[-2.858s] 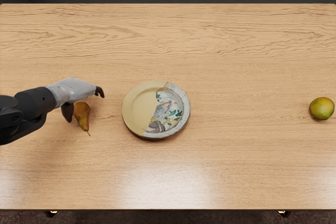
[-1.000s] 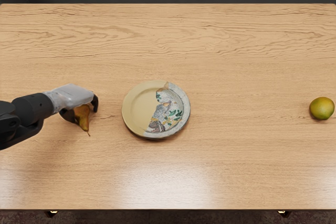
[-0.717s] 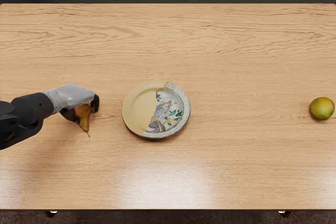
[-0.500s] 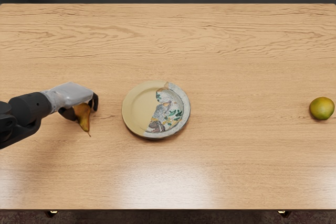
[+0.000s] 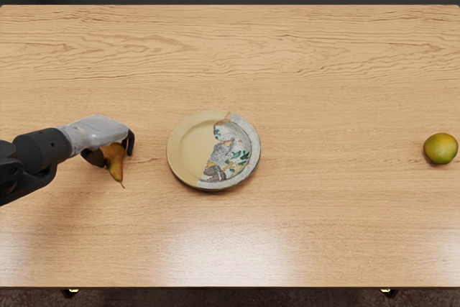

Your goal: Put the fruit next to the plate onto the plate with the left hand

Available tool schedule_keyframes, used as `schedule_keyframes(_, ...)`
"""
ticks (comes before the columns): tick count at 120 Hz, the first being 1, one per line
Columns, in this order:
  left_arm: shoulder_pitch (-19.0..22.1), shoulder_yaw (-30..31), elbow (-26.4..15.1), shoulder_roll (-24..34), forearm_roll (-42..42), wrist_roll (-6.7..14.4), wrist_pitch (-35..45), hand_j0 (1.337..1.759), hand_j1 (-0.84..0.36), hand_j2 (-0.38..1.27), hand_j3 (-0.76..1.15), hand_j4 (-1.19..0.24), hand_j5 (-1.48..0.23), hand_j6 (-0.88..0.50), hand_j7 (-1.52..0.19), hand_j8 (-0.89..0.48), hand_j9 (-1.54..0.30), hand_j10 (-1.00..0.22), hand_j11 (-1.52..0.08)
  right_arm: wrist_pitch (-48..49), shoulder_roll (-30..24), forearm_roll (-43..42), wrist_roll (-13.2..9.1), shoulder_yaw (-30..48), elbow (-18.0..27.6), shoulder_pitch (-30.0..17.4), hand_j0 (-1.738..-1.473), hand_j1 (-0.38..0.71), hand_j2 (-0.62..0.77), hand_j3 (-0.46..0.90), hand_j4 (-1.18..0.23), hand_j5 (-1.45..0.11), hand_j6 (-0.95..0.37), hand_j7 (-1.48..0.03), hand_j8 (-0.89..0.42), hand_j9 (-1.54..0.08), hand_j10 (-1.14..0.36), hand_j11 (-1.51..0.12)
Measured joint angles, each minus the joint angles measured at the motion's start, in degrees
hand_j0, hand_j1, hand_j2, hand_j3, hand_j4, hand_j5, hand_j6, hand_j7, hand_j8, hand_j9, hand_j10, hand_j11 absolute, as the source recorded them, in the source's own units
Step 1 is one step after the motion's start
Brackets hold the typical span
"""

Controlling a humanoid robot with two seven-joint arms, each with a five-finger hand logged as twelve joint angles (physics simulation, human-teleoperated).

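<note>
A brownish-yellow pear (image 5: pixel 113 162) lies on the table left of the plate, its stem end pointing toward the front edge. My left hand (image 5: pixel 109 146) comes in from the left edge and is curled over the pear's upper end, with dark fingertips (image 5: pixel 129 141) on its right side and the thumb on its left. The round plate (image 5: pixel 188 150), yellow with a painted grey-green pattern on its right half, sits at the table's middle with nothing on it. The right hand does not show.
A green-yellow round fruit (image 5: pixel 440 148) rests far off near the table's right edge. The wooden table (image 5: pixel 287 62) stretches wide behind and in front of the plate.
My left hand came down from above the pear and its fingers curled around the fruit. In the last second the hand and pear have barely shifted.
</note>
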Motion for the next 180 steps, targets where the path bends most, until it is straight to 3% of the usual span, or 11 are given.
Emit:
schedule_keyframes(18, 0.0, 0.1, 0.0, 0.0, -0.1, 0.1, -0.1, 1.651, -0.29, 0.11, 0.00, -0.64, -0.78, -0.42, -0.81, -0.48, -0.84, -0.61, -0.84, 0.0, 0.0, 0.0, 0.0, 0.0, 0.0, 0.0, -1.658, -0.35, 0.00, 0.00, 0.00, 0.00, 0.00, 0.00, 0.00, 0.00, 0.00, 0.00)
schedule_keyframes(44, 0.0, 0.1, 0.0, -0.1, -0.3, 0.2, -0.2, 1.651, -0.30, 0.25, 0.00, -0.69, -0.84, -0.47, -0.87, -0.50, -0.91, -0.66, -0.91, 0.0, 0.0, 0.0, 0.0, 0.0, 0.0, 0.0, -1.658, -0.35, 0.00, 0.00, 0.00, 0.00, 0.00, 0.00, 0.00, 0.00, 0.00, 0.00)
schedule_keyframes(53, 0.0, 0.1, 0.1, -0.2, -0.4, 0.2, -0.3, 1.651, -0.28, 0.23, 0.00, -0.71, -0.87, -0.49, -0.90, -0.52, -0.94, -0.67, -0.94, 0.0, 0.0, 0.0, 0.0, 0.0, 0.0, 0.0, -1.658, -0.35, 0.00, 0.00, 0.00, 0.00, 0.00, 0.00, 0.00, 0.00, 0.00, 0.00)
schedule_keyframes(58, 0.4, 0.0, 0.1, -0.2, -0.3, 0.2, -0.2, 1.649, -0.27, 0.12, 0.00, -0.74, -0.87, -0.48, -0.92, -0.50, -0.96, -0.68, -0.96, 0.0, 0.0, 0.0, 0.0, 0.0, 0.0, 0.0, -1.658, -0.35, 0.00, 0.00, 0.00, 0.00, 0.00, 0.00, 0.00, 0.00, 0.00, 0.00)
schedule_keyframes(73, 0.5, 0.0, 0.3, -0.2, -0.5, 0.2, -0.2, 1.649, -0.27, 0.22, -0.01, -0.77, -0.90, -0.52, -0.96, -0.52, -0.99, -0.71, -0.99, 0.0, 0.0, 0.0, 0.0, 0.0, 0.0, 0.0, -1.658, -0.35, 0.00, 0.00, 0.00, 0.00, 0.00, 0.00, 0.00, 0.00, 0.00, 0.00)
schedule_keyframes(79, 0.5, 0.0, 0.3, -0.2, -0.6, 0.3, -0.3, 1.647, -0.29, 0.30, -0.09, -0.77, -0.91, -0.52, -0.97, -0.51, -1.01, -0.72, -1.01, 0.0, 0.0, 0.0, 0.0, 0.0, 0.0, 0.0, -1.658, -0.35, 0.00, 0.00, 0.00, 0.00, 0.00, 0.00, 0.00, 0.00, 0.00, 0.00)
schedule_keyframes(85, 0.5, 0.0, 0.3, -0.2, -0.6, 0.3, -0.3, 1.642, -0.28, 0.23, -0.02, -0.76, -0.93, -0.52, -0.98, -0.51, -1.02, -0.73, -1.02, 0.0, 0.0, 0.0, 0.0, 0.0, 0.0, 0.0, -1.658, -0.35, 0.00, 0.00, 0.00, 0.00, 0.00, 0.00, 0.00, 0.00, 0.00, 0.00)
schedule_keyframes(112, 0.5, 0.0, 0.4, -0.4, -1.0, 0.3, -0.4, 1.661, -0.28, 0.24, 0.01, -0.73, -0.99, -0.50, -1.02, -0.48, -1.05, -0.75, -1.05, 0.0, 0.0, 0.0, 0.0, 0.0, 0.0, 0.0, -1.658, -0.35, 0.00, 0.00, 0.00, 0.00, 0.00, 0.00, 0.00, 0.00, 0.00, 0.00)
schedule_keyframes(126, 0.3, -0.1, 0.4, -0.4, -1.8, 0.3, -0.4, 1.663, -0.32, 0.34, -0.02, -0.70, -1.01, -0.47, -1.03, -0.46, -1.06, -0.76, -1.06, 0.0, 0.0, 0.0, 0.0, 0.0, 0.0, 0.0, -1.658, -0.35, 0.00, 0.00, 0.00, 0.00, 0.00, 0.00, 0.00, 0.00, 0.00, 0.00)
schedule_keyframes(180, -0.6, -4.1, -0.3, 0.1, -5.0, 0.1, -0.3, 1.650, -0.31, 0.29, 0.00, -0.67, -1.06, -0.46, -1.03, -0.47, -1.06, -0.76, -1.06, 0.0, 0.0, 0.0, 0.0, 0.0, 0.0, 0.0, -1.658, -0.35, 0.00, 0.00, 0.00, 0.00, 0.00, 0.00, 0.00, 0.00, 0.00, 0.00)
